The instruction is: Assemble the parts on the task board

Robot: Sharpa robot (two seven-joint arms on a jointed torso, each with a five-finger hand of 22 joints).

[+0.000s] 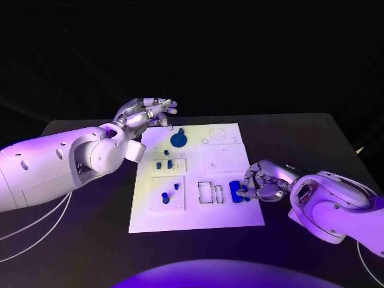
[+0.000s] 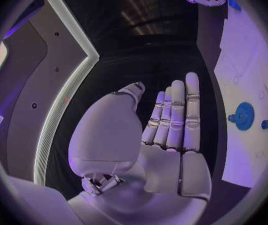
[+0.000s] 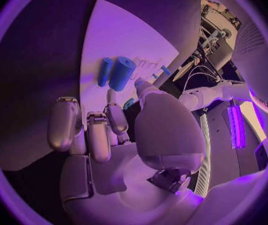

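Observation:
The white task board (image 1: 196, 210) lies in the middle of the black table. My left hand (image 1: 145, 113) hovers over its far left corner, fingers (image 2: 174, 117) loosely bent and close together, holding nothing. A round blue gear part (image 1: 178, 140) (image 2: 243, 116) sits near that corner. My right hand (image 1: 261, 181) hovers at the board's right edge with fingers (image 3: 87, 130) curled. Two oblong blue parts (image 1: 236, 191) (image 3: 121, 72) lie just ahead of it. A sliver of blue (image 3: 129, 103) shows between thumb and fingers; whether it is held is unclear.
Small blue pegs (image 1: 164, 164) stand in a recess on the board's left side, and others (image 1: 165, 197) sit nearer the front. Two empty rectangular slots (image 1: 211, 193) lie left of the oblong parts. White cables (image 1: 19, 234) trail on the table at the left.

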